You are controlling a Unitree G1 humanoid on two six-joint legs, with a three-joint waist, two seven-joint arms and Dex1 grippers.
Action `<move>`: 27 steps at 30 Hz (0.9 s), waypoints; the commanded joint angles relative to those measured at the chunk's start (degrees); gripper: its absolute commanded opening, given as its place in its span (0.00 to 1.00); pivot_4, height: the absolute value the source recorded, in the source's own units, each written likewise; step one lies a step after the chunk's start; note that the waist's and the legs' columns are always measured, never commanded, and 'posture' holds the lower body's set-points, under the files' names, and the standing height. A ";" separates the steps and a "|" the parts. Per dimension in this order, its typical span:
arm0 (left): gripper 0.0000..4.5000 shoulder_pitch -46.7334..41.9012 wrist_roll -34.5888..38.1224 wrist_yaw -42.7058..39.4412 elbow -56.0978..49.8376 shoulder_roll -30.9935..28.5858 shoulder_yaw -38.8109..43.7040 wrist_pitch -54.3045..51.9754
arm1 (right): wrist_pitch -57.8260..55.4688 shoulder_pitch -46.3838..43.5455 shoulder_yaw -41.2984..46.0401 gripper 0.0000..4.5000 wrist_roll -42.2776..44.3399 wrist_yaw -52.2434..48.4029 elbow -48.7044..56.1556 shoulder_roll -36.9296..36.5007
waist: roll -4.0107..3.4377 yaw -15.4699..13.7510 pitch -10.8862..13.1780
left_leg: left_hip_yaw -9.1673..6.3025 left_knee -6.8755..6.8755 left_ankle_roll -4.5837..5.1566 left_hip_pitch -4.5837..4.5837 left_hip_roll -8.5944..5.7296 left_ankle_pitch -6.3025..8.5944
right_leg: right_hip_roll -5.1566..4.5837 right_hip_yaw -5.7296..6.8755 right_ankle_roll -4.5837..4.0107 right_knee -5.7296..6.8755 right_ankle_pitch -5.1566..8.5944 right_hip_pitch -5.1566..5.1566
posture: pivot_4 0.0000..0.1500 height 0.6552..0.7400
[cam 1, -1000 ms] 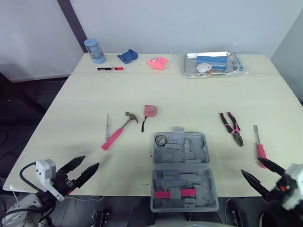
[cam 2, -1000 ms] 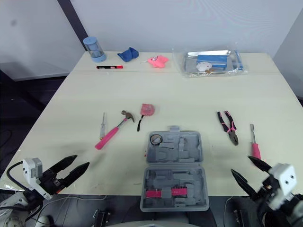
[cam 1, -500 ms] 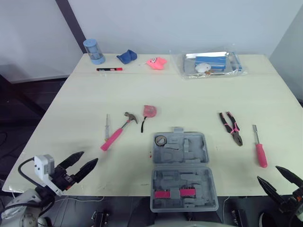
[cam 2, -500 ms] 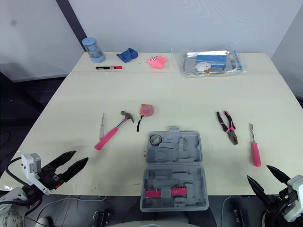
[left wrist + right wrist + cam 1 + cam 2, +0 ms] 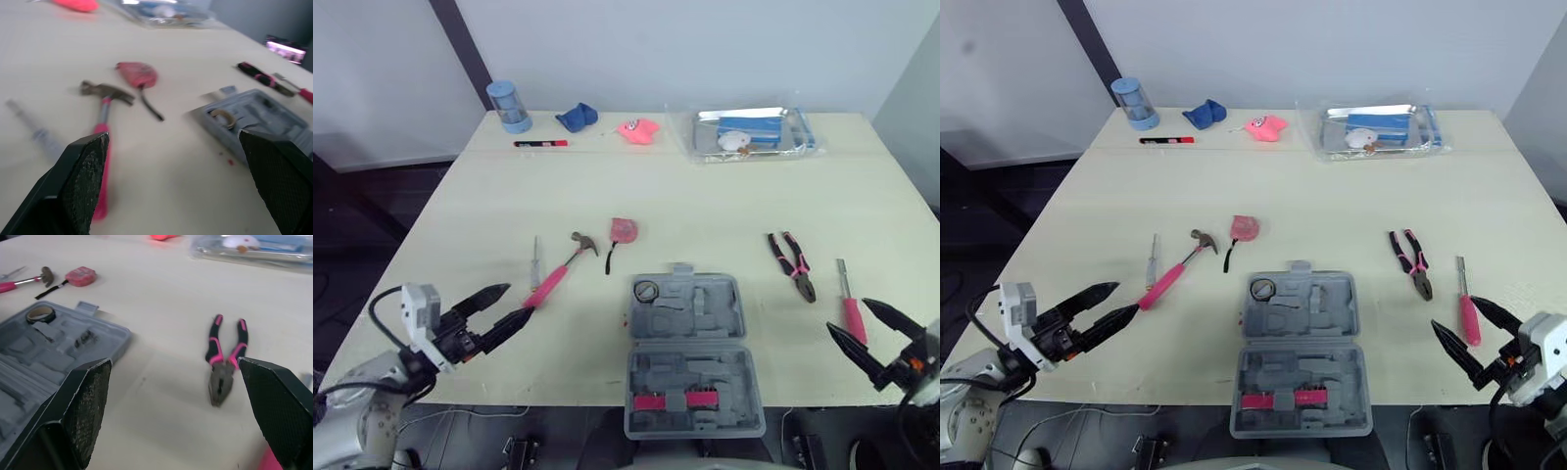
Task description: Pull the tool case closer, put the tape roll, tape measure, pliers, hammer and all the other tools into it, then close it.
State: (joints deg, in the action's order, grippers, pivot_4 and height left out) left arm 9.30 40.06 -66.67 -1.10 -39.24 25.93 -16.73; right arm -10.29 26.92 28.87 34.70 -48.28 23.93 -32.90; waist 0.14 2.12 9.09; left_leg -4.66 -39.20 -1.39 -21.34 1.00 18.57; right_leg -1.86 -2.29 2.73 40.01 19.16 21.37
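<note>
— Where's the tool case (image 5: 741, 323)?

— Lying open and flat at the near edge of the worktop (image 5: 705, 186), in the middle, between the two arms. The tape roll (image 5: 647, 290) looks seated in a recess of the far half.

— Will it slide easily?

— I'd say so: moulded grey plastic, stiff and probably light. I'd take it by a side wall, not the thin latch tab (image 5: 681, 266) on its far rim.

— And the loose tools?

— The hammer (image 5: 556, 274) lies left of the case and the tape measure (image 5: 624, 230) is just beyond it. The pliers (image 5: 792, 264) and a pink-handled screwdriver (image 5: 850, 311) are to the right. The hammer will be head-heavy, so I'd grip the pink handle up near the head. The pliers' handles may swing, so pinch across both.

— What about the arms?

— The left gripper (image 5: 517, 302) hovers near the hammer's handle end, fingers spread and holding nothing. The right gripper (image 5: 849, 315) is close by the screwdriver, fingers spread and empty too.
</note>
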 commanded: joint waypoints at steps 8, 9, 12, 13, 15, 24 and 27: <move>1.00 -6.37 3.57 -11.43 -4.76 -5.16 -4.52 -2.86 | -10.34 -9.96 -2.54 0.96 4.27 2.34 5.30 -6.75 | -0.01 0.10 0.01 | 0.05 0.00 0.00 0.07 -0.13 0.00 | 0.08 0.00 0.00 0.00 0.00 -0.05 | 1.00 1.00; 1.00 -6.90 3.51 -11.87 -4.79 -5.20 -4.84 -2.91 | -11.33 -10.89 -2.92 0.96 4.48 2.86 5.52 -7.07 | -0.01 0.09 0.01 | 0.04 -0.01 0.00 0.07 -0.13 0.00 | 0.07 0.01 0.00 -0.01 0.00 -0.05 | 1.00 1.00; 1.00 -7.69 3.39 -12.24 -5.09 -4.99 -5.38 -3.07 | -13.31 -13.21 -4.35 0.96 4.19 4.13 6.08 -7.78 | -0.01 0.08 0.01 | 0.03 -0.01 0.00 0.07 -0.14 0.00 | 0.06 0.00 0.00 -0.01 0.00 -0.05 | 1.00 1.00; 1.00 -7.70 3.33 -12.08 -5.24 -4.86 -5.44 -3.06 | -14.17 -14.04 -4.88 0.96 4.21 4.79 6.54 -7.90 | -0.01 0.10 0.01 | 0.03 -0.01 0.00 0.07 -0.16 0.00 | 0.06 0.00 0.00 -0.01 0.00 -0.06 | 1.00 1.00; 1.00 -7.45 3.15 -10.84 -5.67 -4.38 -5.35 -3.16 | -15.83 -15.45 -5.76 0.96 4.37 6.13 7.43 -8.06 | -0.01 0.13 0.01 | 0.01 -0.02 0.00 0.06 -0.15 0.00 | 0.06 -0.01 0.00 -0.01 0.00 -0.05 | 1.00 1.00; 1.00 -8.67 -9.01 24.18 -11.19 2.77 -6.93 -12.75 | -20.12 -21.88 -11.53 0.96 9.83 6.55 15.80 -8.25 | 0.02 0.06 0.02 | -0.08 -0.04 0.01 0.03 -0.03 0.00 | 0.03 0.00 0.01 -0.01 -0.01 -0.06 | 1.00 1.00; 1.00 -11.38 -9.95 30.72 -12.26 4.93 -10.30 -19.51 | -20.64 -24.05 -13.46 0.96 9.93 5.74 16.95 -9.49 | 0.07 -0.14 0.00 | -0.14 -0.07 0.00 -0.02 -0.04 0.00 | 0.02 0.07 0.01 -0.02 -0.01 -0.05 | 1.00 1.00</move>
State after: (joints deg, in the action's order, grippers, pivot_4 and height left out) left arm 0.08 31.02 -41.33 -10.72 -35.68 17.63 -31.93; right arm -30.91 4.39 15.75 43.55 -41.75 38.73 -41.29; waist 0.22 1.97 9.09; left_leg -4.80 -39.28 -1.39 -21.37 0.95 18.56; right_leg -1.86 -2.20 2.74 39.98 19.15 21.31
